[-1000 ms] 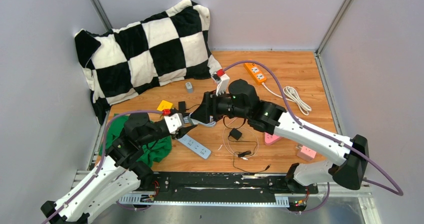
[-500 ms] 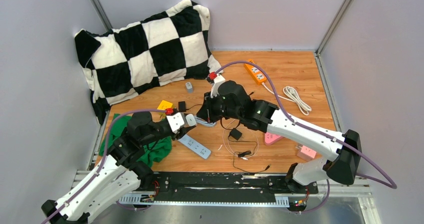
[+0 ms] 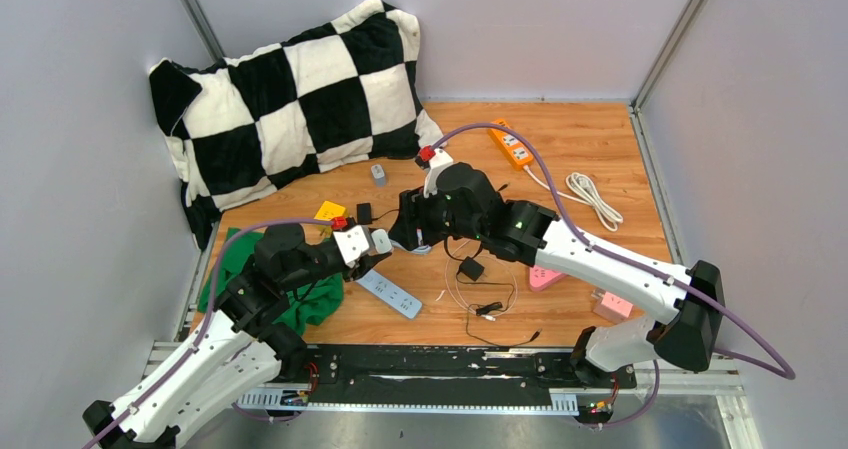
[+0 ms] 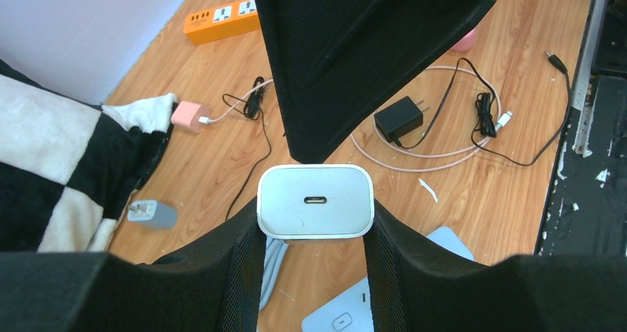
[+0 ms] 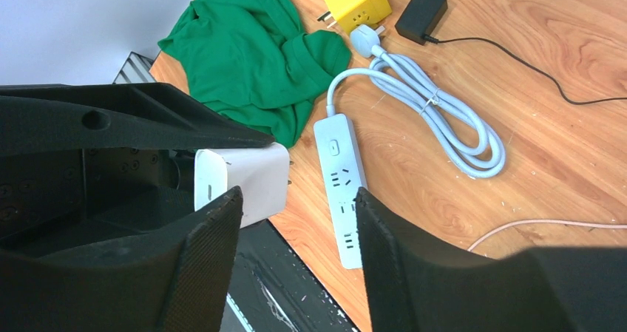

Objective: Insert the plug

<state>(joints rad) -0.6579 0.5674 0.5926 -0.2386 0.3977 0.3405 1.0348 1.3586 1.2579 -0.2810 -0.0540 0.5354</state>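
Your left tool (image 3: 380, 245) is clamped on the white charger (image 4: 314, 202), holding it in the air above the table (image 5: 591, 162). The strip (image 5: 341, 191) lies just below and beside it. Your right tool (image 5: 296, 195) stands open close against the charger, which is still outside its gap. Close there and you would likely grip only air. The tools are nearly touching, so a small drift may knock them together. The strip lies loose, and an off-line push could shove it aside.
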